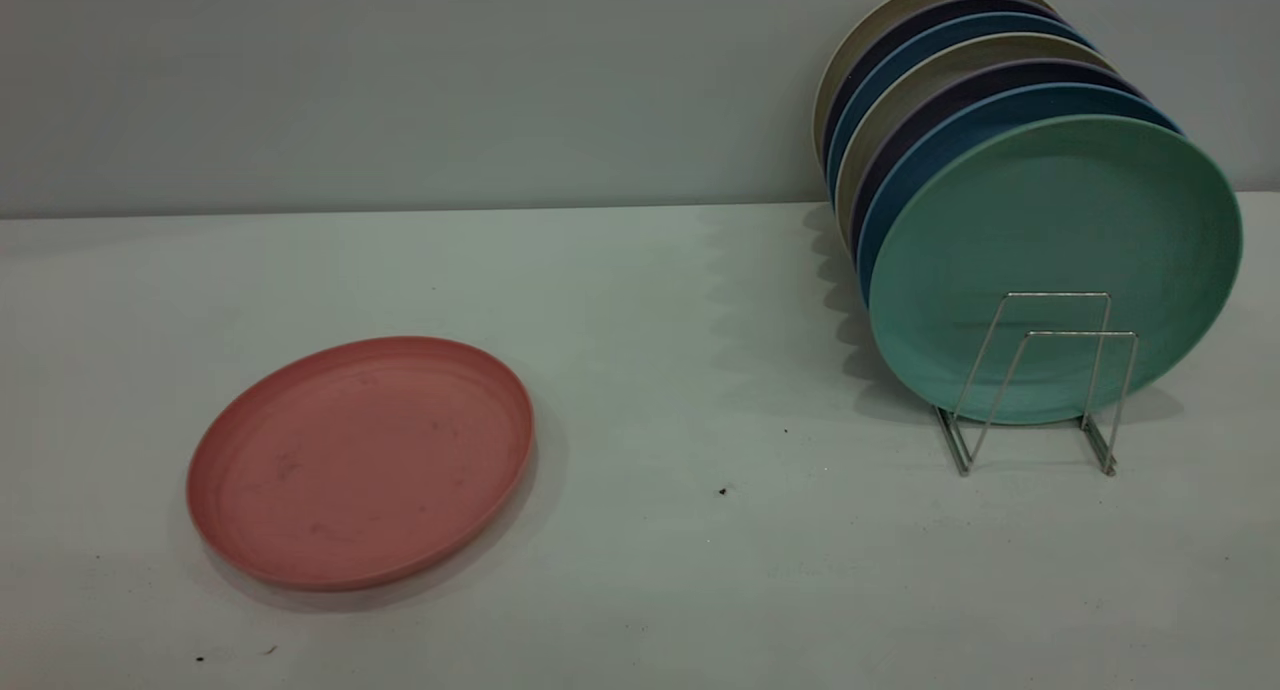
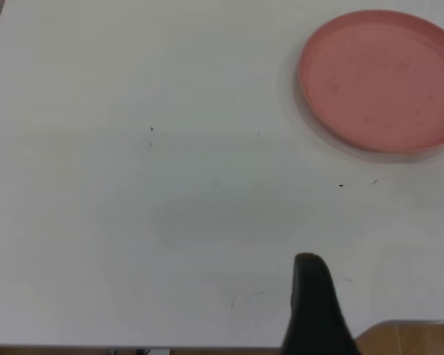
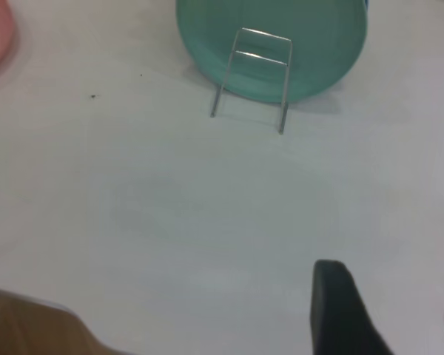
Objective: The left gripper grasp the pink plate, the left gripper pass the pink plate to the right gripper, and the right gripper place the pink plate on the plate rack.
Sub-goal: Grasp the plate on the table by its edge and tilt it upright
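Status: 0 of 3 steps done; grasp, handover and racking all remain.

Pink plate point(image 1: 360, 462): flat on the worktop point(image 1: 640, 570), untouched, well apart from the plate rack point(image 1: 1040, 380).

Plate rack: 2 front loops free, teal-green plate point(image 1: 1055, 260) and others standing behind.

Left end effector point(image 2: 318, 310): near the worktop edge, far from the plate, 1 finger visible, gripper open.

Right end effector point(image 3: 399, 310): held back from the rack, fingers apart, empty.

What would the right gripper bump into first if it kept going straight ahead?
Probably the plate rack and the teal-green plate behind it. The right gripper has only bare table before that, though depth is unclear.
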